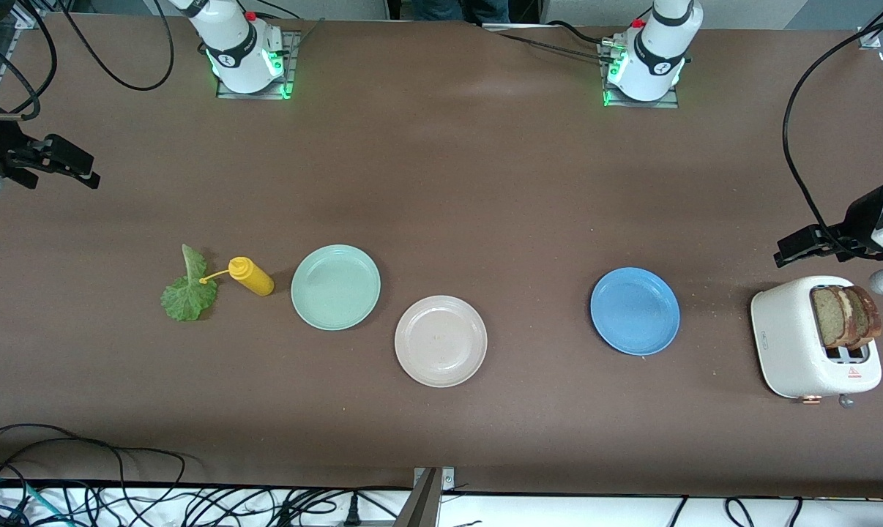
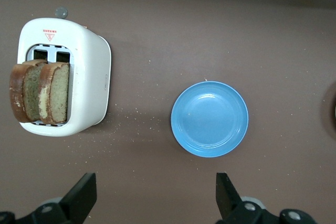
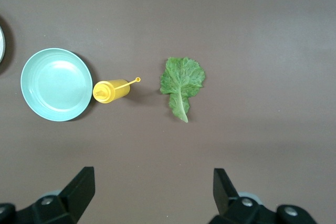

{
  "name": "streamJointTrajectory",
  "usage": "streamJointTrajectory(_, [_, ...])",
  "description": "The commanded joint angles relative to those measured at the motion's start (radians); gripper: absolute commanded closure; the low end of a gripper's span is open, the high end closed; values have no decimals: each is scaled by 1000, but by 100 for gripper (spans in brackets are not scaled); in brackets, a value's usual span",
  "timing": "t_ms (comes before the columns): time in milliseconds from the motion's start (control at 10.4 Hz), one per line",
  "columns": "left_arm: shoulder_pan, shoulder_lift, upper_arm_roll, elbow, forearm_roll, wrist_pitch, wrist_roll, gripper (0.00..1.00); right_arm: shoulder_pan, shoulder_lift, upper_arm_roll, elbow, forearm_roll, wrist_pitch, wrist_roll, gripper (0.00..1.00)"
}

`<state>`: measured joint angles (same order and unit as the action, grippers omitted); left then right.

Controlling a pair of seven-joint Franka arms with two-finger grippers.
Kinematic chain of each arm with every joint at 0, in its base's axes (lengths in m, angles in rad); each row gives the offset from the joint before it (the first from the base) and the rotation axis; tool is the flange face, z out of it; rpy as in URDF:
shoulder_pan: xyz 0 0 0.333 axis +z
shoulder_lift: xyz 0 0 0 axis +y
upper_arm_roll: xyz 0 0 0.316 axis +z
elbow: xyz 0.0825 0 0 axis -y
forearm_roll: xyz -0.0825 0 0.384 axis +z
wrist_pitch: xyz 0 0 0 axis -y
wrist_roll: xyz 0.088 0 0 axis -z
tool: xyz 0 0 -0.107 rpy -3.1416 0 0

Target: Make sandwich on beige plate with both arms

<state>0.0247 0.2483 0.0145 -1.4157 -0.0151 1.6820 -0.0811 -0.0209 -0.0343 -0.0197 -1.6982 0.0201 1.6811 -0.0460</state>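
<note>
Sandwich parts are all apart, so by my reading 0 of the build steps are done. The left gripper [image 2: 152,203] hangs with its fingers spread wide and nothing between them, up in the air over the bare table at the left arm's end, near the toaster [image 1: 807,344]. The right gripper [image 3: 152,198] is also spread wide and empty, over the bare table at the right arm's end, well apart from the food.

The 2 bread slices [image 1: 846,316] stand side by side in the toaster's slots, sticking up and leaning slightly. The lettuce leaf [image 1: 187,293] lies flat on the table, with the yellow bottle [image 1: 251,276] standing upright at about the leaf's 3 o'clock in the front view, its thin nozzle pointing at the leaf. A green plate [image 1: 336,287] is just beside the bottle.

The beige plate [image 1: 441,341] sits near the middle of the table, at about the green plate's 4 o'clock, bare but for a few crumbs. A blue plate [image 1: 635,311] lies between it and the toaster.

Left to do, as I judge it: 1 slice onto the beige plate, the leaf on top, then the 2nd slice.
</note>
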Motion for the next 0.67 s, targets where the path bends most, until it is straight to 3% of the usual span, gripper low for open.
streamJointTrajectory(0, [-5, 0, -1, 4, 27, -5, -5, 0, -1, 5, 0, 23, 0, -14, -3, 0])
streamJointTrajectory(574, [-8, 2, -1, 4, 27, -5, -6, 0, -1, 5, 0, 23, 1, -12, -3, 0])
